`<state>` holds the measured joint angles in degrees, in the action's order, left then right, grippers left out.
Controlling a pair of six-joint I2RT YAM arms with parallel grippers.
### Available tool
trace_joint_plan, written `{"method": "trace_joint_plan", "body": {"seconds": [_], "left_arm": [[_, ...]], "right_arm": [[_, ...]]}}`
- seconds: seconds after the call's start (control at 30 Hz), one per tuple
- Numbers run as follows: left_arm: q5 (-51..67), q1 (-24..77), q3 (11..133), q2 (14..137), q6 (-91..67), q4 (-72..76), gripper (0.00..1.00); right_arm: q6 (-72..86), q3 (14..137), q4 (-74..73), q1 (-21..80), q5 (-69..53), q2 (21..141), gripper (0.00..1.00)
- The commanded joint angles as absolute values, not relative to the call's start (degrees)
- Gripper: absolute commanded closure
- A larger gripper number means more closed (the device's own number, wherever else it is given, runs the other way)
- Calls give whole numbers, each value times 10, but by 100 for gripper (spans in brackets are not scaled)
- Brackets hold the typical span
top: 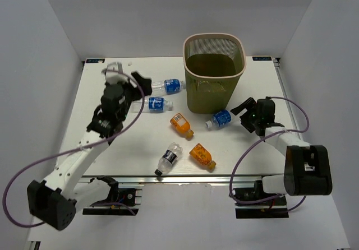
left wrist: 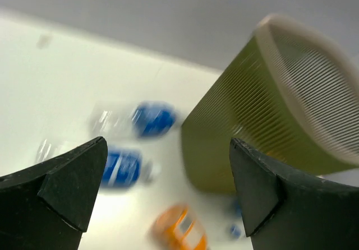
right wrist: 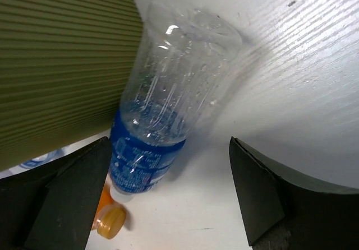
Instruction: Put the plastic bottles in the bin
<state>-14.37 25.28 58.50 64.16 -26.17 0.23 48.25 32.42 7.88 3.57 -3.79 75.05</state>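
Blue-labelled clear bottle [right wrist: 162, 110] lies on the white surface [right wrist: 291, 65] ahead of my wide-open right jaws, beside the bin [right wrist: 56, 54]; my left jaws gape too.

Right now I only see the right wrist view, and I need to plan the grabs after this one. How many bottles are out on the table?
Observer: Six. There is the blue-label bottle in front of the right gripper. Two more blue-label bottles lie left of the bin. Two orange bottles and a dark-label bottle lie nearer the arms.
Operator: Is the left gripper holding anything?
Observer: No. The left gripper is open and empty, near the two bottles left of the bin.
Operator: Is the bin standing?
Observer: Yes, it is upright at the far middle of the table, mouth up.
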Motion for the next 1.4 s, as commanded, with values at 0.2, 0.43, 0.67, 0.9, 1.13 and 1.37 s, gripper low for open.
{"method": "trace_joint_plan", "body": {"seconds": [0.2, 0.43, 0.67, 0.9, 1.13, 1.37], "left_arm": [[-197, 255, 367, 522, -427, -108, 2], [-224, 255, 360, 499, -427, -148, 2], [-243, 255, 361, 498, -429, -163, 2], [-234, 255, 359, 498, -419, -161, 2], [-150, 255, 372, 528, -375, -133, 2], [-76, 255, 366, 557, -348, -106, 2]], "right_arm": [[558, 376, 162, 55, -5, 854, 11], [634, 373, 191, 62, 33, 920, 11], [650, 339, 235, 61, 52, 905, 46], [557, 325, 159, 60, 145, 725, 61], [290, 444, 94, 60, 352, 470, 59], [42, 773, 120, 62, 189, 582, 55]]}}
